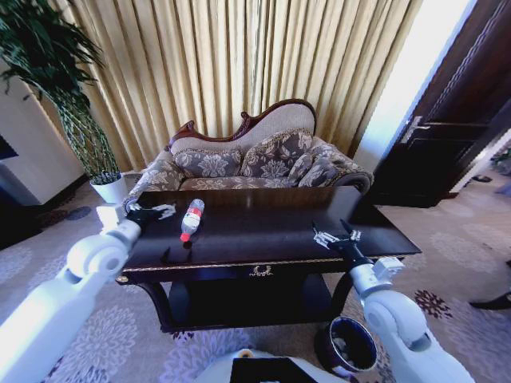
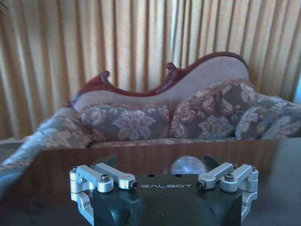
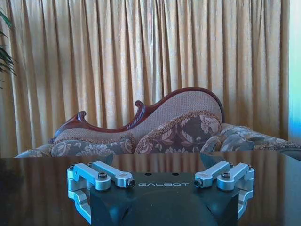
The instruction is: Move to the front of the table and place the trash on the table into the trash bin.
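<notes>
I am parked at the front of the table, so the driving part of the job looks done; the clearing has barely begun, by my reckoning.

Taking the bottle as my landmark and going from my left: my left tool reaches over the table top just left of the bottle, at the table's left end. Its jaws stand wide apart and hold nothing. In my left wrist view the clear bottle's end shows between them, just ahead of the tool body, so I judge I am lining up on that piece first. From my head camera the bottle lies just right of the tips of that tool, its cap end toward me.

The bottle itself, clear with a red label, lies on its side on the table, untouched.

Well right of the bottle, near the table's right front edge, my right tool hovers low over bare wood, jaws spread, empty.

Below and right of the bottle, on the carpet by the table's right front leg, the trash bin stands beneath my right arm. Something white lies in it.

I cannot pick out the wrapper, so at least the bottle is left.
</notes>
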`<state>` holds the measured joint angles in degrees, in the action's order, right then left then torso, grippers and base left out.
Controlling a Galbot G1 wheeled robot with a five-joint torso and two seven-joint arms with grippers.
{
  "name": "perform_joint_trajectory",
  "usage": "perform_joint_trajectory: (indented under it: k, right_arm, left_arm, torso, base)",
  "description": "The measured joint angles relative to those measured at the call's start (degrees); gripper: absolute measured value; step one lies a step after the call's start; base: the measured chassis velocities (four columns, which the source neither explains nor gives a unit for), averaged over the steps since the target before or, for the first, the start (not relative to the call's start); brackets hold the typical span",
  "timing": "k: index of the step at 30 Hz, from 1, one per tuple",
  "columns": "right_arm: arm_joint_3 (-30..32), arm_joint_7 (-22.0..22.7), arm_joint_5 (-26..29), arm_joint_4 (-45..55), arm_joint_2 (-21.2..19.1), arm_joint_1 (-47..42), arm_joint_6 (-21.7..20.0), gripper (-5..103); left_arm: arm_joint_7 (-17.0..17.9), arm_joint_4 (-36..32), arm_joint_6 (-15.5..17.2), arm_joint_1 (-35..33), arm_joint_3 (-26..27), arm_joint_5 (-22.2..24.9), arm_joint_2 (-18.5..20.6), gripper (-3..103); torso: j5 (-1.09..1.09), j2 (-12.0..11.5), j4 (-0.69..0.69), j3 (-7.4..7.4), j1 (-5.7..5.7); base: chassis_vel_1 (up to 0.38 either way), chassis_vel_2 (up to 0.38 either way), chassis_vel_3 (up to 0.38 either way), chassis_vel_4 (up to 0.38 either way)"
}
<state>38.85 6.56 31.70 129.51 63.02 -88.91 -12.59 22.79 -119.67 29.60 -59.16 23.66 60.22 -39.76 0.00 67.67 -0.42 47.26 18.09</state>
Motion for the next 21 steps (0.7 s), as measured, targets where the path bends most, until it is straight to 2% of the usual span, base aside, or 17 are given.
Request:
perform_joint_trajectory:
  k: [2, 3, 8, 10, 17, 21]
  right_arm:
    - [0.0, 0.0, 0.0, -0.2, 0.0, 0.1, 0.0, 100]
    - [0.0, 0.0, 0.0, -0.9, -0.1, 0.4, 0.1, 100]
    - [-0.1, 0.0, 0.0, -1.8, -0.3, 0.9, 0.2, 100]
    - [-0.1, 0.0, 0.1, -2.1, -0.5, 1.5, 0.2, 100]
    - [0.2, 0.0, 1.6, -1.9, -1.2, 2.9, 0.2, 100]
    - [0.3, 0.1, 1.7, -2.2, -1.0, 3.1, 0.2, 100]
  left_arm:
    - [0.0, 0.4, 0.0, 0.8, -1.0, 0.0, -0.2, 100]
    - [0.2, 1.3, 0.1, 2.7, -3.5, 0.0, -0.7, 100]
    - [0.8, 2.4, 0.9, 5.1, -8.1, 0.0, -1.3, 100]
    - [2.0, 3.0, 2.5, 6.2, -11.0, 0.0, -1.7, 100]
    - [4.2, 3.8, 7.0, 8.6, -14.3, 2.7, -2.2, 100]
    - [4.7, 4.6, 8.4, 10.3, -15.4, 3.7, -2.5, 100]
  torso:
    - [0.00, 0.0, 0.00, 0.00, 0.00]
    - [0.00, 0.0, 0.00, 0.00, 0.00]
    - [0.00, 0.0, -0.01, 0.00, 0.00]
    - [0.00, 0.0, 0.00, 0.00, 0.00]
    - [0.00, 0.0, 0.01, 0.00, 0.00]
    - [0.00, 0.0, 0.00, 0.00, 0.00]
  base:
    - [0.000, 0.000, 0.000, 0.000]
    - [0.000, 0.000, 0.000, 0.000]
    - [0.000, 0.000, 0.000, 0.000]
    - [0.000, 0.000, 0.000, 0.000]
    - [0.000, 0.000, 0.000, 0.000]
    - [0.000, 0.000, 0.000, 0.000]
